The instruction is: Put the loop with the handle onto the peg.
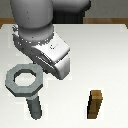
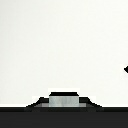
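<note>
Looking at the job, it seems not done yet. The grey ring (image 1: pixel 22 80) sits at the exterior view's left, just by the top of the dark peg (image 1: pixel 35 107). The peg does not poke through the ring's hole, so the ring has yet to go down over it. I cannot tell if the ring is up in the air or resting on something.

The big white arm (image 1: pixel 45 45) hides the gripper and the ring's handle, but the gripper is holding the ring by its handle. The wrist view shows the white table (image 2: pixel 64 45), the grey handle in the dark gripper, and a small dark shape at the right edge. A brown block (image 1: pixel 95 104) stands well apart.
</note>
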